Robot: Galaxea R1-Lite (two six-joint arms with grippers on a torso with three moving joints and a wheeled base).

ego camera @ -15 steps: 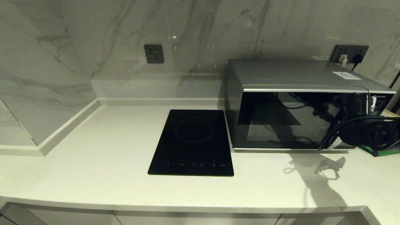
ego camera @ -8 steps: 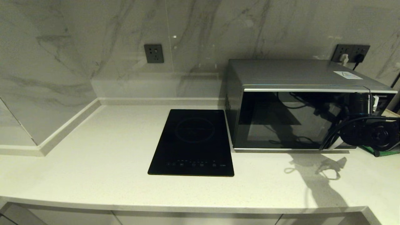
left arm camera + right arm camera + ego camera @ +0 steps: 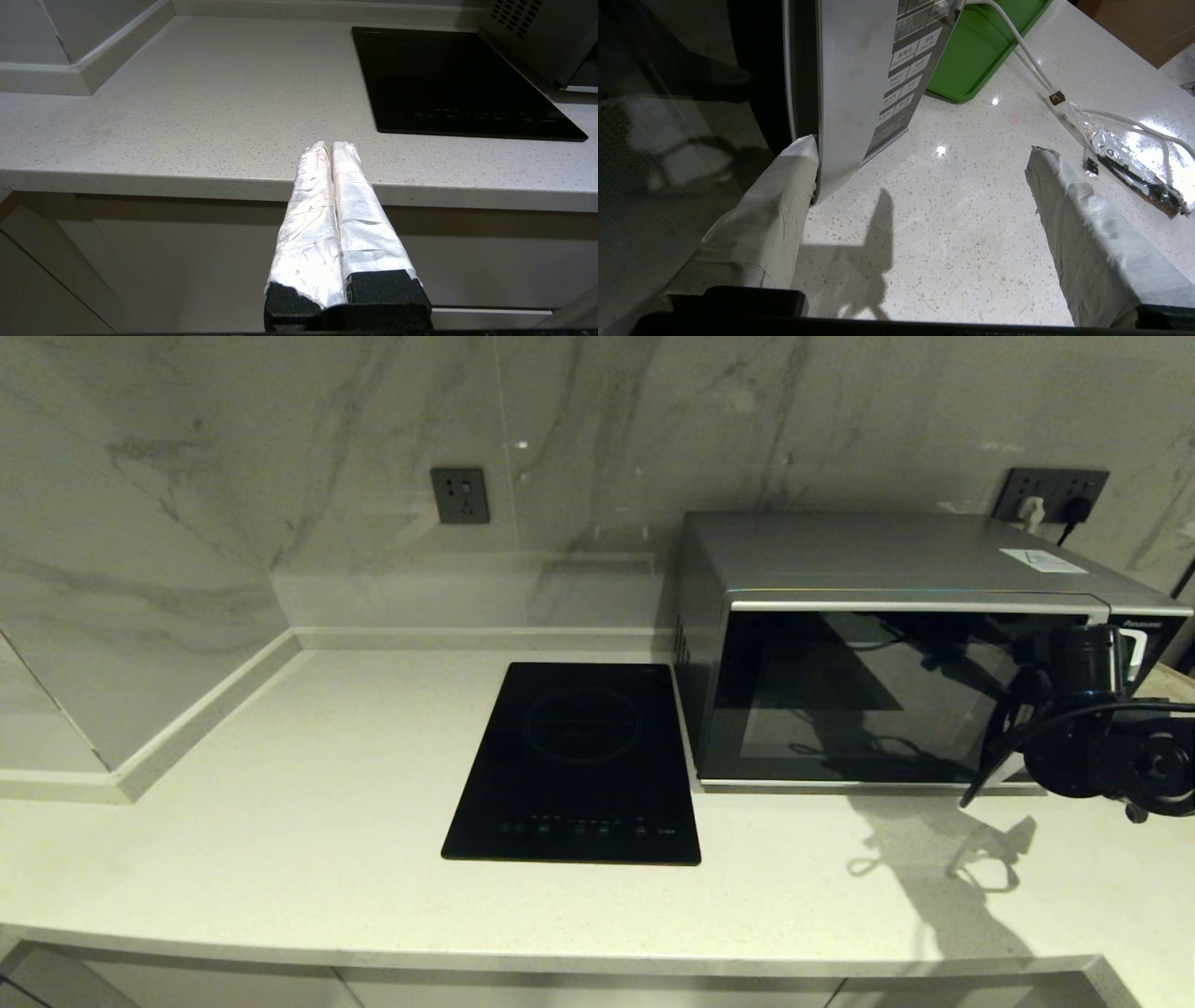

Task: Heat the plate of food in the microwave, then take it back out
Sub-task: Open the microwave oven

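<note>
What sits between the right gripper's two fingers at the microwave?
In the right wrist view the right gripper is open: one finger touches the microwave handle strip's lower end; between the fingers lie that grey strip, the control panel's edge, bare speckled countertop and a shadow.

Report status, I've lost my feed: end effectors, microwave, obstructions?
Right end effector open, one finger at microwave door edge. Left end effector shut, parked. Door closed. Plate unseen.

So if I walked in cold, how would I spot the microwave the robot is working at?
Look along the pale stone counter to its right end, against the marble wall. There stands the microwave, a big silver box with a dark glass door, the open right gripper at its front right corner. Unlike the flat black hob lying to its left, it rises tall and boxy.
</note>
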